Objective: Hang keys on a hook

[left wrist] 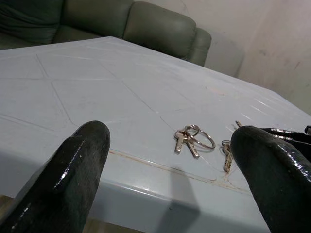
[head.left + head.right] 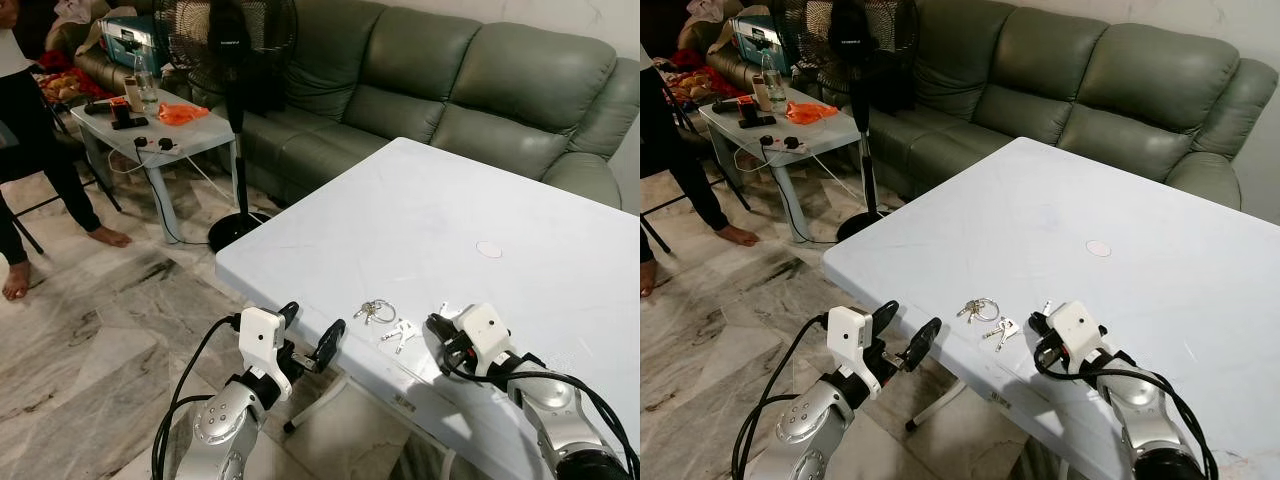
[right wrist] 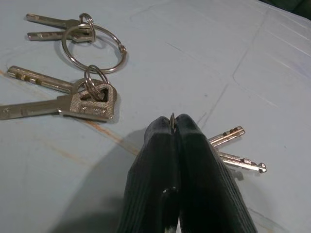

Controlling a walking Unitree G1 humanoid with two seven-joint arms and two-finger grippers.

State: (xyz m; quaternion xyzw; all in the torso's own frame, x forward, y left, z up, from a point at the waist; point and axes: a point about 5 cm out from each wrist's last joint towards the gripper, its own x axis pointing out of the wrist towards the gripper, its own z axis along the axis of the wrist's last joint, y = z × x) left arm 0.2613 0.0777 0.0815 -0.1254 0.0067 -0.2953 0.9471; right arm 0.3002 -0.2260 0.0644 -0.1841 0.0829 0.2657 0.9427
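We see three bunches of keys on the white table (image 2: 480, 190), near its front edge. Our right gripper (image 3: 175, 127) has its fingers pressed together on the ring of one bunch of keys (image 3: 238, 148); most of that ring is hidden between them. The loose keys (image 2: 376, 312) lie just beside it. Our left gripper (image 2: 308, 332) is spread wide at the table edge. A person's legs (image 2: 40, 190) are cut off at the far left.

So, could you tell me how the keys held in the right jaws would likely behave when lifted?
Probably dangling loosely: the right gripper pinches only their thin ring, leaving the keys unclamped. Smooth metal, narrow hold: they might slip or swing.
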